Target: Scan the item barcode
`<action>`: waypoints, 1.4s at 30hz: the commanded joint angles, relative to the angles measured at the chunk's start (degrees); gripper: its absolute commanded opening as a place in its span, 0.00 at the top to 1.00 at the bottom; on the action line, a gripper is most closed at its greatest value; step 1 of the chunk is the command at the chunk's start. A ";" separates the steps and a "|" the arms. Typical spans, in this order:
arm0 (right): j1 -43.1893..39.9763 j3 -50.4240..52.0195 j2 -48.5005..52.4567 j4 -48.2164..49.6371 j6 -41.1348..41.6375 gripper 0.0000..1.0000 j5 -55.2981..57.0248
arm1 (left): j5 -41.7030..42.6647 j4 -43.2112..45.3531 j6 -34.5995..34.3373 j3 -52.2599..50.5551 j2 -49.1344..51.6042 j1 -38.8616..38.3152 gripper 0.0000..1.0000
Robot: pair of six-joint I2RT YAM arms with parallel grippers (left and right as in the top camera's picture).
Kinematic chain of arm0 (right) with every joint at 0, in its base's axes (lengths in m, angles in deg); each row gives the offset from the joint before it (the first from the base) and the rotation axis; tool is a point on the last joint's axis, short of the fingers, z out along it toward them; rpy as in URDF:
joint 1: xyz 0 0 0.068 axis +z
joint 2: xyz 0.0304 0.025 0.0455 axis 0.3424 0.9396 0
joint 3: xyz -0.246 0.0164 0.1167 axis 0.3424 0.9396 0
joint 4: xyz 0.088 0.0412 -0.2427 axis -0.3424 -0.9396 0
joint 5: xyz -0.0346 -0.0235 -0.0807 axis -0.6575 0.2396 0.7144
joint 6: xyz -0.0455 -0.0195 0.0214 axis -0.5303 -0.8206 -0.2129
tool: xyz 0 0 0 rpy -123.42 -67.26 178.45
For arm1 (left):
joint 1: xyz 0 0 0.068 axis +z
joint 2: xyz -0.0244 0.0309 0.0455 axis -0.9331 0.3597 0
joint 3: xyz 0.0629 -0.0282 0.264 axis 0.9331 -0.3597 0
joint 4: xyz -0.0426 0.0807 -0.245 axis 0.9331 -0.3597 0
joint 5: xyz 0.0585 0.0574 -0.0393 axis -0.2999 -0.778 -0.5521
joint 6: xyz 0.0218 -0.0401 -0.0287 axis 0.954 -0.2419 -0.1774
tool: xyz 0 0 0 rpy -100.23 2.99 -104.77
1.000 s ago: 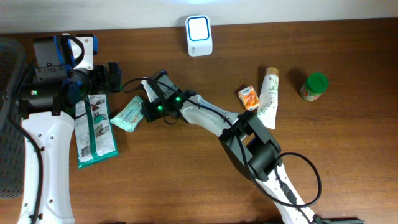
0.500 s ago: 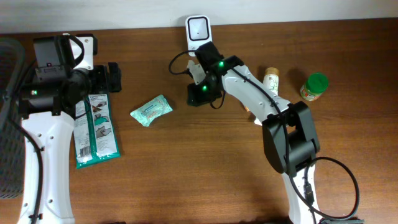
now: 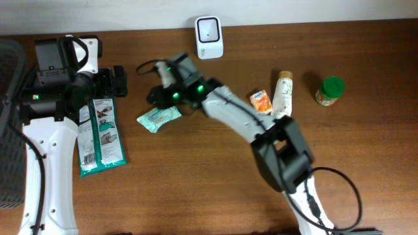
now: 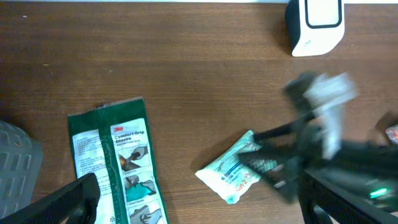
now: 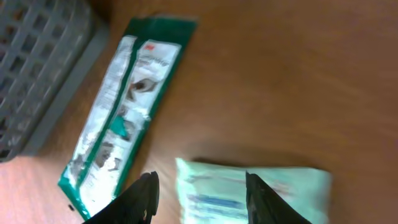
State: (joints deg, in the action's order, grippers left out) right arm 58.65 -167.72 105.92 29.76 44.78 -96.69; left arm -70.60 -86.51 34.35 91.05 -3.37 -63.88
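Note:
A mint-green wipes pack (image 3: 159, 119) lies flat on the brown table, left of centre. My right gripper (image 3: 155, 98) hovers just above its far edge. In the right wrist view the gripper (image 5: 205, 194) is open, its two black fingers (image 5: 144, 198) spread over the pack (image 5: 249, 193) without closing on it. The white barcode scanner (image 3: 209, 29) stands at the table's back edge. My left gripper (image 3: 119, 81) stays at the left, open and empty (image 4: 199, 208). From it I see the pack (image 4: 239, 171) and the blurred right arm (image 4: 311, 137).
A long green-and-white glove pack (image 3: 98, 137) lies at the left beside a grey basket (image 3: 10, 130). To the right are an orange packet (image 3: 261, 102), a white tube (image 3: 283, 94) and a green-lidded jar (image 3: 331, 91).
My right arm has swung from beside the scanner back left to the wipes pack, its jaws opening. The pack has stayed on the table. My left arm has not moved.

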 commanded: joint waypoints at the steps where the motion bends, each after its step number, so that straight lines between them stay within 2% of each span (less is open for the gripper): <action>1: 2.25 -0.42 4.52 1.11 4.31 0.58 1.75 | 0.61 0.13 0.50 0.72 0.09 0.00 0.01; 6: 2.69 -0.46 4.92 -2.12 4.74 0.61 1.53 | 0.61 0.13 0.50 0.72 0.09 0.00 0.01; 9: 1.14 -0.50 4.33 -7.23 4.72 0.63 0.55 | 0.61 0.13 0.50 0.72 0.09 0.00 0.01; 12: -1.46 -2.14 3.63 -16.55 1.27 0.63 0.42 | 0.61 0.13 0.50 0.72 0.09 0.00 0.01; 17: -6.73 -8.83 3.52 -34.12 -10.10 0.62 0.52 | 0.61 0.13 0.50 0.72 0.09 0.00 0.01; 24: -12.26 -17.40 3.52 -47.76 -14.38 0.55 0.68 | 0.61 0.13 0.50 0.72 0.09 0.00 0.01; 31: -15.85 -13.42 4.17 -50.66 -4.55 0.53 0.04 | 0.61 0.13 0.50 0.72 0.09 0.00 0.01; 35: -15.82 -9.09 4.17 -45.11 -4.46 0.49 -3.21 | 0.61 0.13 0.50 0.72 0.09 0.00 0.01; 42: -15.78 -7.06 4.31 -37.57 -8.61 0.44 -0.35 | 0.61 0.13 0.50 0.72 0.09 0.00 0.01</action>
State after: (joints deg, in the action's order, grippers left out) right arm 42.72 -175.26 109.83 -8.60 38.66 -97.41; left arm -70.58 -86.49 34.35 91.05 -3.37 -63.88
